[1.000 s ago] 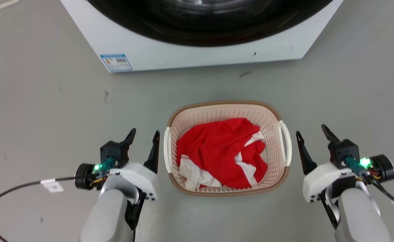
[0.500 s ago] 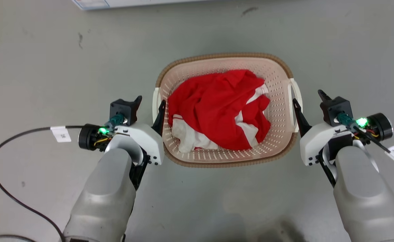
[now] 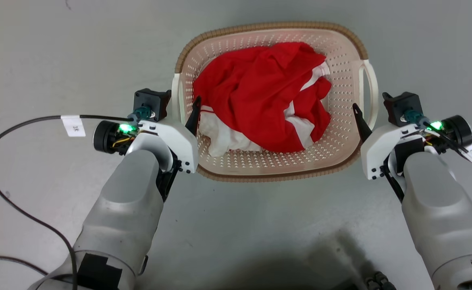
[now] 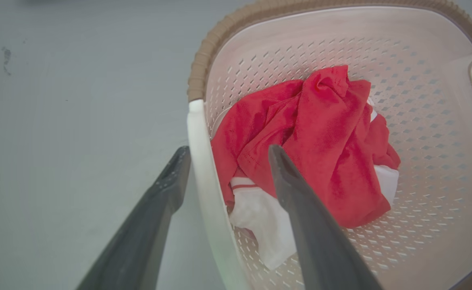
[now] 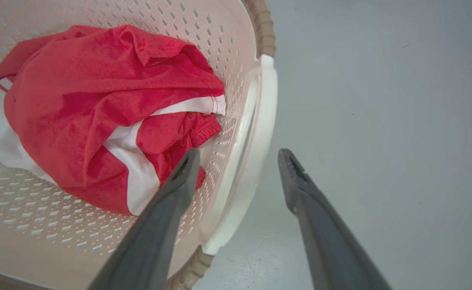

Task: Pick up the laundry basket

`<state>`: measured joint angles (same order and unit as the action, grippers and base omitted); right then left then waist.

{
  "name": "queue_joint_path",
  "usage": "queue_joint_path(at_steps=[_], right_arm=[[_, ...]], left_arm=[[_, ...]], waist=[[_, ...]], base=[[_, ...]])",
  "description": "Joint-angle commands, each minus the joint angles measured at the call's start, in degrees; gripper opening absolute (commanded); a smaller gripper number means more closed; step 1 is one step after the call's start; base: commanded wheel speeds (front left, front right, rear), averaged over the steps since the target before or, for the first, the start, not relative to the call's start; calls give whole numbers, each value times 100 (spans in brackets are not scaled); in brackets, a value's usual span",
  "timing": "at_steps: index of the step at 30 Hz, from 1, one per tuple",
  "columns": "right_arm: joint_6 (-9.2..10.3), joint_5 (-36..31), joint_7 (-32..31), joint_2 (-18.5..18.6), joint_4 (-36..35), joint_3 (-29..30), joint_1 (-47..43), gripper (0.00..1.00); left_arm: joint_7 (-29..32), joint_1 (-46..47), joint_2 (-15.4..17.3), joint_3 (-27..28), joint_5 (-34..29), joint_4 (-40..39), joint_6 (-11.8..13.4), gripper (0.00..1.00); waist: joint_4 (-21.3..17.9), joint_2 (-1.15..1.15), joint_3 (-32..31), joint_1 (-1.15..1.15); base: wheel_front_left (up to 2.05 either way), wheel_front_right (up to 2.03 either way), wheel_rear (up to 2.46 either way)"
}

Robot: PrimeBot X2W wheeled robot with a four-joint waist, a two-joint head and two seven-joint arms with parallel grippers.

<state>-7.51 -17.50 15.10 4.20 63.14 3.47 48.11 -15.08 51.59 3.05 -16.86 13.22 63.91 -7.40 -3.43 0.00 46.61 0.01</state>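
The laundry basket (image 3: 268, 26) is cream perforated plastic with a brown woven-look rim, and stands on the grey floor holding a crumpled red and white garment (image 3: 264, 92). My left gripper (image 3: 181, 100) is open astride the basket's white left handle (image 4: 198, 161): one finger is outside the wall and the other inside, above the garment (image 4: 320, 133). My right gripper (image 3: 369, 100) is open the same way around the white right handle (image 5: 265, 121), its inner finger over the basket wall (image 5: 58, 201). Neither pair of fingers presses on its handle.
A black cable (image 3: 2, 133) with a white tag loops over the floor at the left, running to my left wrist. My own shadow darkens the floor along the bottom edge. Bare grey floor (image 3: 58, 48) surrounds the basket.
The head camera has tilted down, so the washer has left the picture. Both grippers moved down from beside the basket's near corners until their open fingers straddle the two side handles.
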Motion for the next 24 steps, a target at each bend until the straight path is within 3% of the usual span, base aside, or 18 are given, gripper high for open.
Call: queue_joint_path(at_steps=[1,16,17,18,19,24], right_arm=[[5,-73,10,25,79,-24,163,100],[5,-340,10,-49,369,145,686,100],[5,-340,10,-55,318,150,706,30],[5,-339,10,-60,286,157,709,0],[4,-352,10,-68,336,146,692,0],[4,-380,12,-63,392,105,716,0]], left_arm=[[-15,135,24,-50,35,52,-10,100],[-14,604,105,-383,206,223,-10,100],[-15,630,101,-411,208,212,-10,78],[-15,667,116,-418,200,166,-10,39],[-15,662,116,-440,214,182,-10,0],[-10,656,105,-558,247,254,-42,0]], waist=[[9,0,152,-1],[38,0,742,-1],[37,0,758,-1],[38,0,774,-1],[38,0,783,-1],[44,0,744,-1]], base=[[0,0,0],[0,0,0],[0,0,0],[0,0,0],[0,0,0],[0,0,0]])
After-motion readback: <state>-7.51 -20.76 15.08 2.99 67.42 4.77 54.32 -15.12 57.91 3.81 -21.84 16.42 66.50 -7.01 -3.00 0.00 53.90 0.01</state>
